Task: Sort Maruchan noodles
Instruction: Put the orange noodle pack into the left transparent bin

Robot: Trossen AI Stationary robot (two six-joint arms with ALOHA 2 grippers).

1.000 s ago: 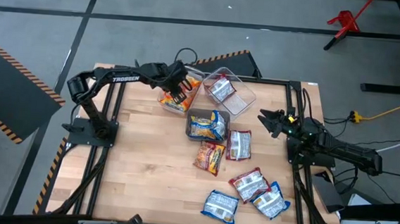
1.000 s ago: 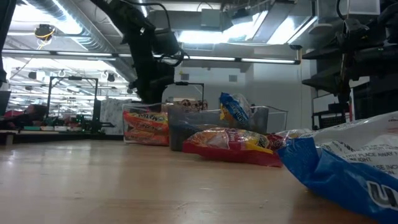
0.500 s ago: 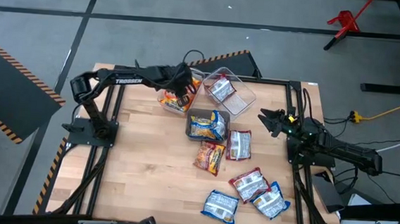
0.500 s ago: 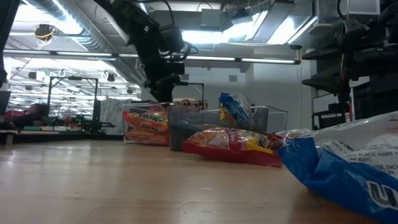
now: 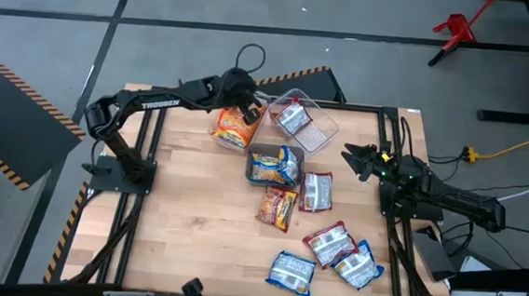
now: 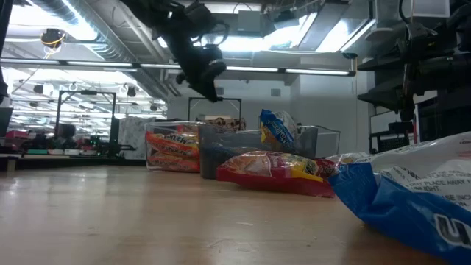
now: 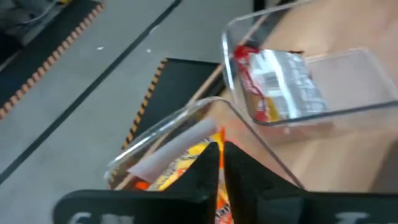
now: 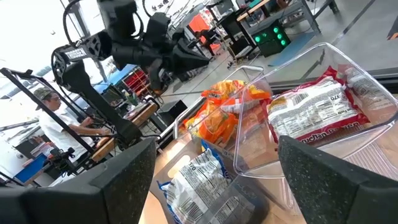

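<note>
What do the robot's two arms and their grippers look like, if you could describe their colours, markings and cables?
Both arms are dark, nearly black, jointed tubes on black frame mounts. The left arm carries white TROSSEN lettering on its link, and a black cable loops above its gripper, whose fingers are dark and slim. The right gripper has broad, matte black fingers with a speckled texture; small green and yellow spots show on its wrist.

white capitals reading "trossen" run along the left arm's upper link (image 5: 158,102) in the high view. in the low view, the nearest blue packet (image 6: 412,199) carries small print beginning "place a…", the rest too small to read. the red-and-white packet (image 8: 317,109) in the right wrist view shows "170".
</note>
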